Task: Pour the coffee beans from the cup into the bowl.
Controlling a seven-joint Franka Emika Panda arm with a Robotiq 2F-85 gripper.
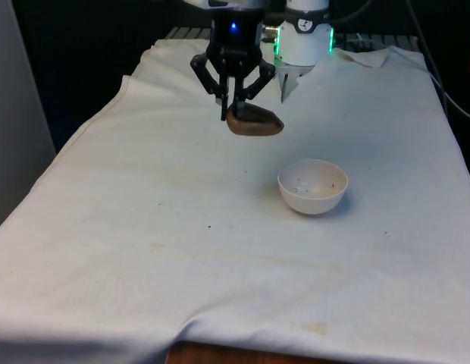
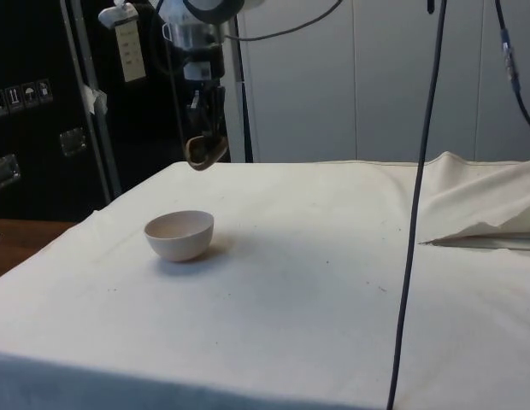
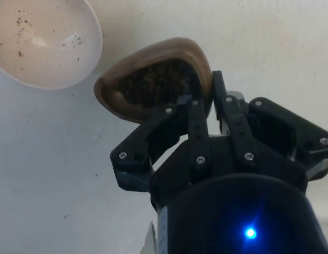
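Observation:
My gripper (image 1: pixel 235 108) is shut on the rim of a brown wooden cup (image 1: pixel 255 120) and holds it in the air above the cloth. The cup (image 3: pixel 153 79) is full of dark coffee beans and looks roughly level. In the side view the cup (image 2: pixel 203 153) hangs higher than the bowl (image 2: pixel 179 234) and behind it. The white bowl (image 1: pixel 312 186) stands on the cloth, nearer the front camera and to the front view's right of the cup. Its inside (image 3: pixel 42 42) holds only a few dark specks.
The white cloth (image 1: pixel 144 227) covers most of the table, with a fold (image 1: pixel 371 57) near the robot base. A dark cable (image 2: pixel 419 213) hangs down in the side view. A wooden table edge (image 1: pixel 220 355) shows at the near side.

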